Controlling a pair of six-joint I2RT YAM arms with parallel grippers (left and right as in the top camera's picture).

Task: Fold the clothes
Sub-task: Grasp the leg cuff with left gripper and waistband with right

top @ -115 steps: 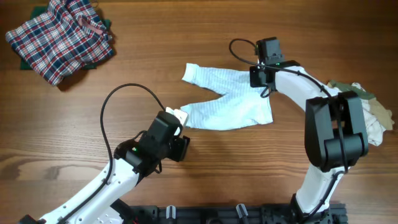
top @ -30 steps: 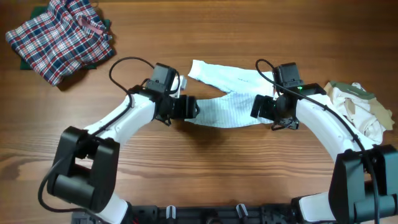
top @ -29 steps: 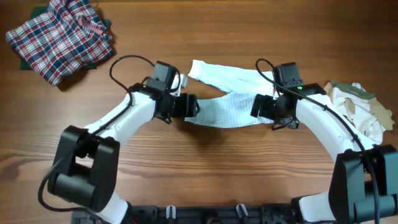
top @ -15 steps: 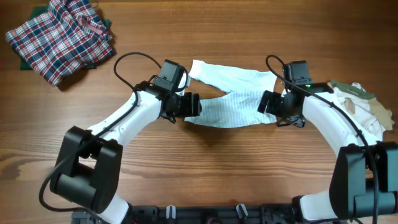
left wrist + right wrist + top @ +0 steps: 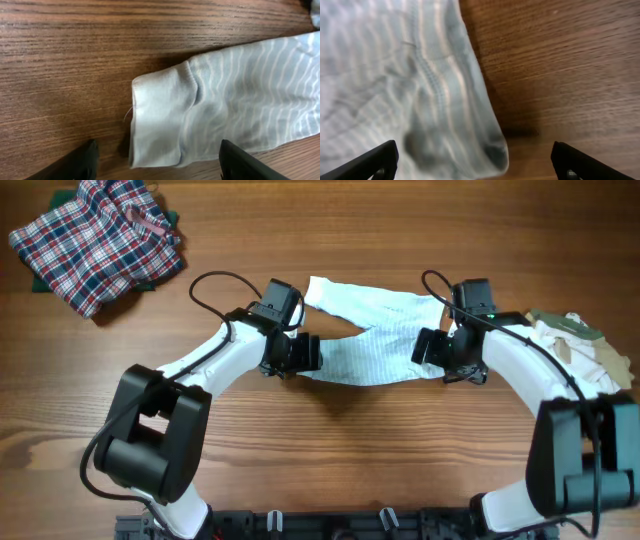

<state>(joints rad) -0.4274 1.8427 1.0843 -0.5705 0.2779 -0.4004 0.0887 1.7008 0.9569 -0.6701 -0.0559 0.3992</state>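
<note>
**Overhead:** A pale blue-white, finely striped thin cloth garment (image 5: 375,345) lies flat and slightly rumpled at the middle of the brown wood-grain bench (image 5: 330,470). 1 narrow leg is crossed over toward 11 o'clock. A red-white-blue plaid garment (image 5: 95,240) sits bunched at 10 o'clock, well apart. A crumpled beige and white heap (image 5: 590,355) lies at 3 o'clock, partly under the right arm. The left tool (image 5: 305,352) sits at the striped cloth's 9 o'clock edge and the right tool (image 5: 432,347) at its 3 o'clock edge. Both white arms bow inward, elbows out.

**Left wrist:** A plain soft cuff (image 5: 160,120) ends the striped cloth and lies on the wood. The left tool's 2 black fingers (image 5: 70,162) stand wide apart at 7 and 5 o'clock, the cuff between them unpinched.

**Right wrist:** A stitched, curling hem (image 5: 437,85) runs down to a corner at 6 o'clock. The right tool gapes fully, gripping nothing.
</note>
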